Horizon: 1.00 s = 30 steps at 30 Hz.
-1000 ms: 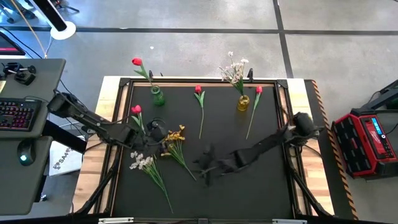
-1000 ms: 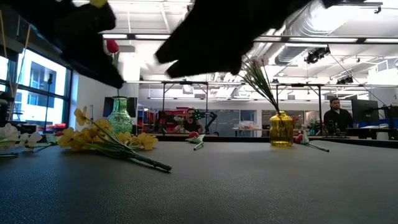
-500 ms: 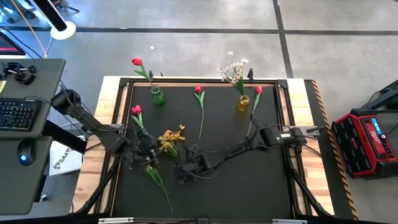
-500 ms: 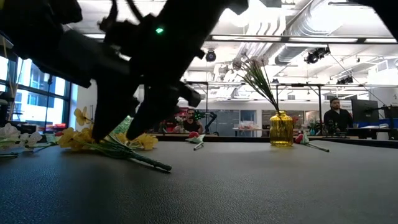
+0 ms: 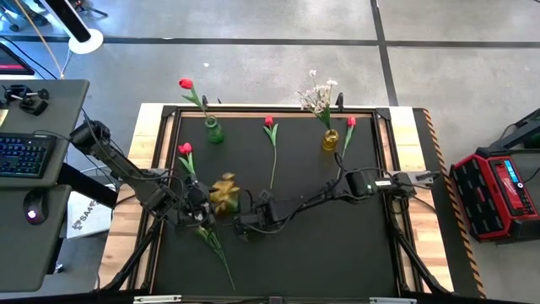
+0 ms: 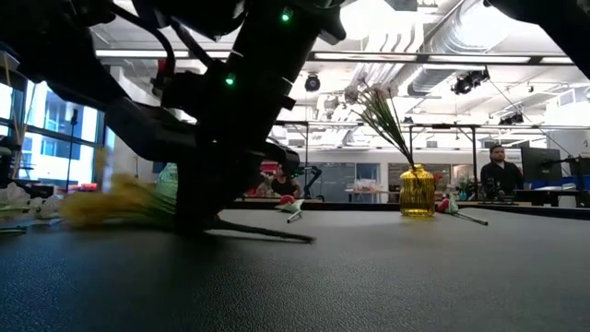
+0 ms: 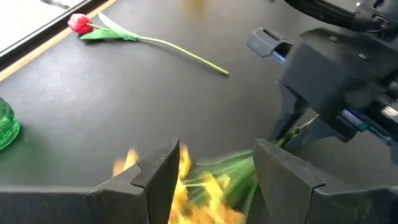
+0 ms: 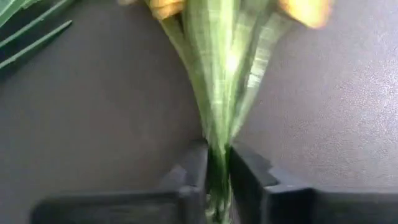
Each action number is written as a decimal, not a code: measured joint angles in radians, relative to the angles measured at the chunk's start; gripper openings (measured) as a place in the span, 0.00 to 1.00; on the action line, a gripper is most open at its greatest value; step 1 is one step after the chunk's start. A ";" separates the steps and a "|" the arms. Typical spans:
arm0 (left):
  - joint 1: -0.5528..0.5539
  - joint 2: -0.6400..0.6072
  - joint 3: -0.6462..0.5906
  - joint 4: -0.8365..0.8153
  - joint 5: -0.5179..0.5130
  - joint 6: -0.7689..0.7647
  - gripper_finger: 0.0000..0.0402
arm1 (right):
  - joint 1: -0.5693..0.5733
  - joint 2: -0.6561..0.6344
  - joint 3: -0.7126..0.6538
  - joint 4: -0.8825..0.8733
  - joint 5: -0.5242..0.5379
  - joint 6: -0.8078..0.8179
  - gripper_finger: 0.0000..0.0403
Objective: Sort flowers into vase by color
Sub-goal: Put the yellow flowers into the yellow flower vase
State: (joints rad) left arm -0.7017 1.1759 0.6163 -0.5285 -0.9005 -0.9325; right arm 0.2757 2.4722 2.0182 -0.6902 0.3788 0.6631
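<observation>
- The right gripper (image 8: 216,180) is clamped on the green stem of the yellow spray (image 8: 227,56) — the stem sits pinched between its two fingers, left of the table's middle.
- The spray's long axis runs roughly across the table, blossoms (image 5: 224,192) toward the left arm, stem end in the grip.
- The left gripper (image 7: 214,177) stands spread wide right beside the yellow blossoms, nothing caught in it.
- Red tulips, four counted: one in the green vase (image 5: 214,131), three lying on the mat (image 5: 271,137), lengthwise front to back.
- One white spray stands in the yellow vase (image 5: 330,139); another spray's stem (image 5: 216,249) lies by the left gripper, running toward the table's near edge, its blossoms hidden.
- Two vases in all — green and yellow.
</observation>
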 joint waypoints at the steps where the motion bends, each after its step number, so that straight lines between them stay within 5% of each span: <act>1: 0.000 0.000 0.000 0.000 0.000 0.000 0.48 | 0.006 0.000 0.000 -0.003 0.011 -0.012 0.04; 6: -0.007 0.000 0.000 0.000 0.000 0.000 0.48 | 0.053 -0.031 -0.006 -0.169 0.158 0.026 0.04; 14: -0.047 0.018 0.000 -0.001 -0.047 0.001 0.48 | 0.165 -0.134 -0.005 -0.574 0.419 0.314 0.01; 20: -0.054 0.074 0.000 0.058 -0.024 0.046 0.48 | 0.259 -0.194 -0.007 -0.841 0.505 0.563 0.00; 25: -0.044 0.167 0.000 0.226 0.040 0.176 0.48 | 0.336 -0.300 -0.182 -0.784 0.529 0.715 0.00; 30: 0.010 0.275 0.000 0.481 0.117 0.365 0.48 | 0.392 -0.469 -0.514 -0.398 0.536 0.747 0.00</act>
State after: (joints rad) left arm -0.6916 1.4511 0.6167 -0.0472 -0.7838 -0.5673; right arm 0.6674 2.0034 1.5042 -1.0885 0.9145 1.4099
